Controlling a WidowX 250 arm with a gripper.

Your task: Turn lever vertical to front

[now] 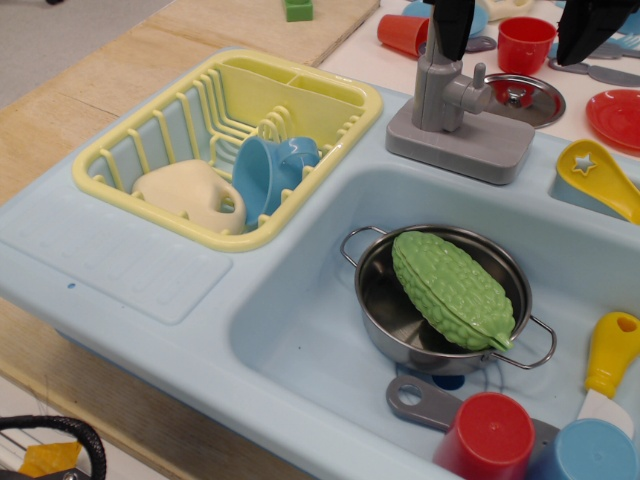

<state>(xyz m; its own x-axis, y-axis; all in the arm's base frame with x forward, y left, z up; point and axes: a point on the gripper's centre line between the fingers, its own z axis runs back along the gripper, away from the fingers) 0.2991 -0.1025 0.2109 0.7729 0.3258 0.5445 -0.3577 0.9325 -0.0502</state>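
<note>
The grey toy tap post (436,88) stands on its rectangular grey base (462,145) at the back rim of the light blue sink (300,330). The lever (474,92), a short grey arm with a small upright peg, juts from the post to the right. My gripper (522,35) hangs above it at the top edge, open wide. Its left black finger (455,25) is right over the top of the post and its right finger (598,28) is well to the right. Whether the left finger touches the post I cannot tell.
A silver pot (400,320) holding a green gourd (452,288) sits in the basin. A red cup (488,440), a blue cup (585,452), a grey utensil handle (415,400) and a yellow spatula (610,355) lie in front. A yellow dish rack (330,100) is at left. A silver lid (525,97) and a red cup (525,45) are behind the tap.
</note>
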